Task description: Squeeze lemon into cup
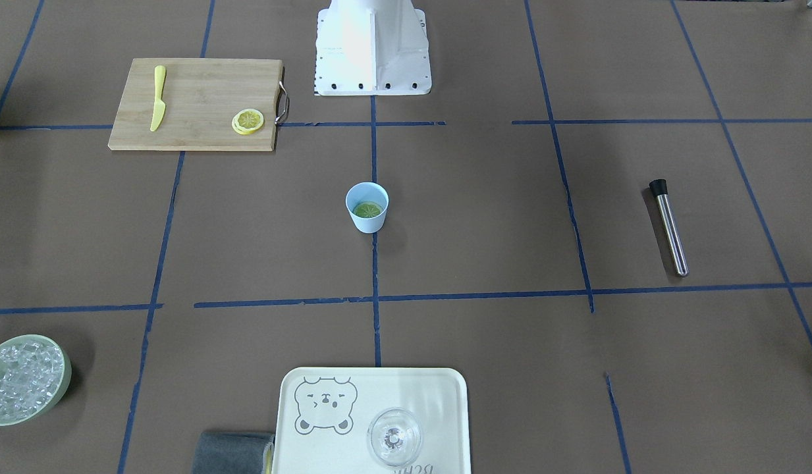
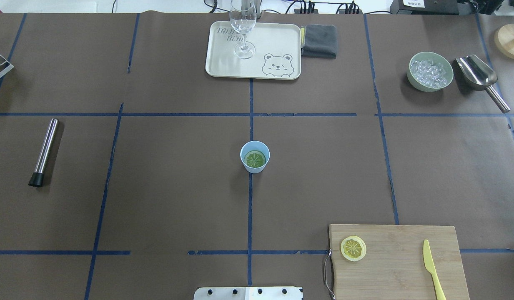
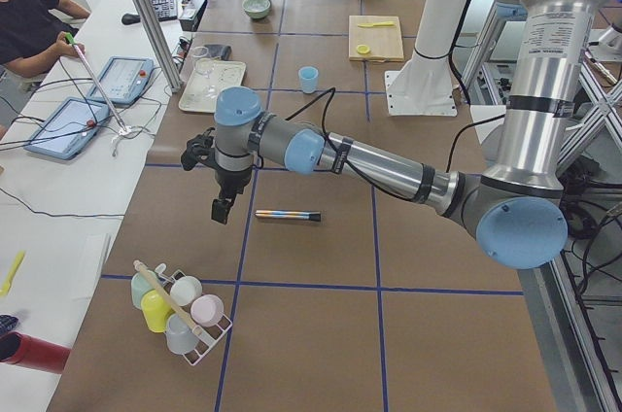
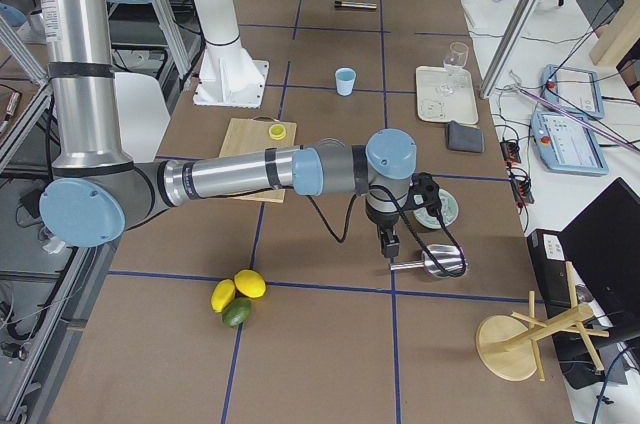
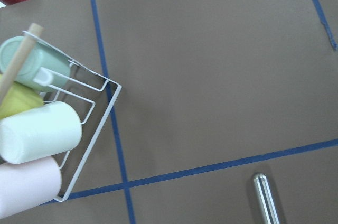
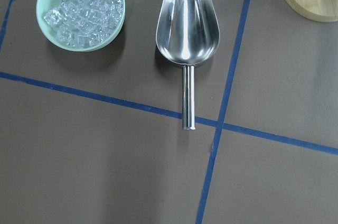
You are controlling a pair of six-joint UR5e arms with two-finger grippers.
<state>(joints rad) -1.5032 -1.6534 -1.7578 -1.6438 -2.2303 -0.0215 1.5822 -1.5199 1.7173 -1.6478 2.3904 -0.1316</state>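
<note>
My left claw (image 3: 222, 208) hangs above the table near the rack (image 3: 180, 310), and my right claw (image 4: 391, 247) hangs above the scoop (image 4: 440, 262). Both are open. The cup (image 2: 254, 157) stands upright at table centre with a lime slice (image 2: 255, 158) lying inside. A lemon slice (image 2: 353, 248) rests on the board (image 2: 396, 260).

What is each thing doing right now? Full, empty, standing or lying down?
cup: upright, holding one lime slice.
lemon slice: flat on the cutting board.
knife: lying on that board.
glass: upright, empty, on the tray.
bowl: full of ice.
scoop: lying empty.
metal rod: lying on its side.
left gripper, right gripper: open.
</note>
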